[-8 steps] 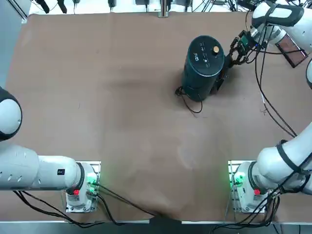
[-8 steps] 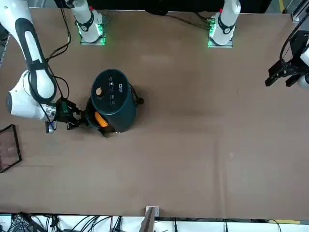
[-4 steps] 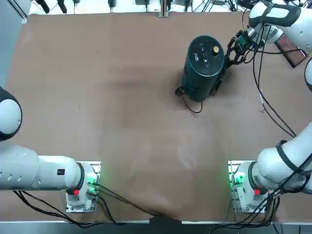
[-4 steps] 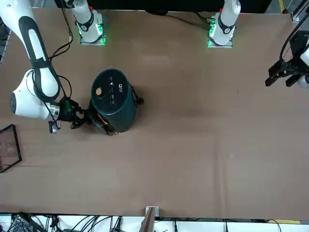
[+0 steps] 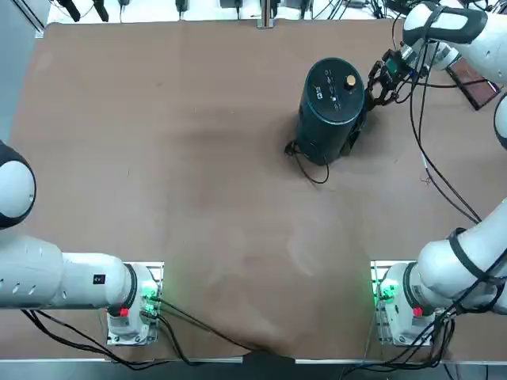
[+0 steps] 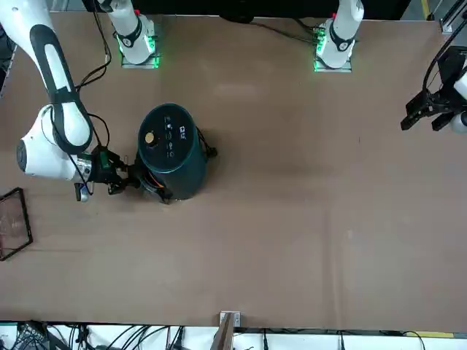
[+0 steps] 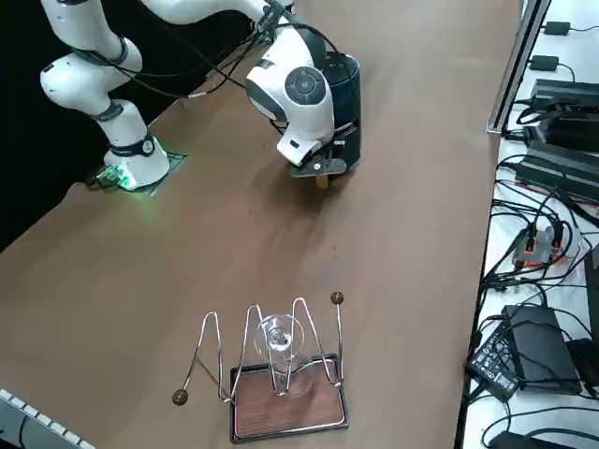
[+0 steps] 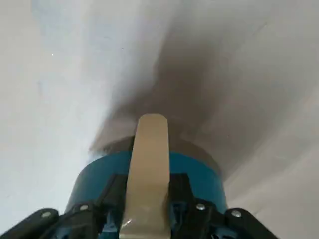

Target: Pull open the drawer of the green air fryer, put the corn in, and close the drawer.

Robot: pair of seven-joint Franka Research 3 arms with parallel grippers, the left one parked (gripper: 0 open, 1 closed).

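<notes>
Brown tabletop (image 5: 198, 206), broad and smooth, under the whole scene. Nearest the robot's side: white base of the working right arm (image 5: 408, 305), green light showing, black cables looped beside it. Farther out, a thin black cord (image 5: 307, 172) curls on the table at the near side of the green air fryer (image 5: 329, 111). Fryer upright; round top with small white markings and yellow knob (image 5: 351, 81). Drawer (image 6: 155, 192) almost fully in, narrow gap left on the side facing the right arm. Corn (image 6: 154, 179) at that gap: only a thin orange sliver visible, the rest hidden. Right gripper (image 8: 153, 118) at the drawer side of the fryer, jaws gripping the drawer's handle. Off to the right, beyond the forearm, a dark-rimmed wooden tray (image 7: 285, 412) with a bent-wire stand (image 7: 217, 355) and clear glass globe (image 7: 280, 338). Farthest: white surface (image 5: 214, 9) past the table edge, cables and black equipment.
</notes>
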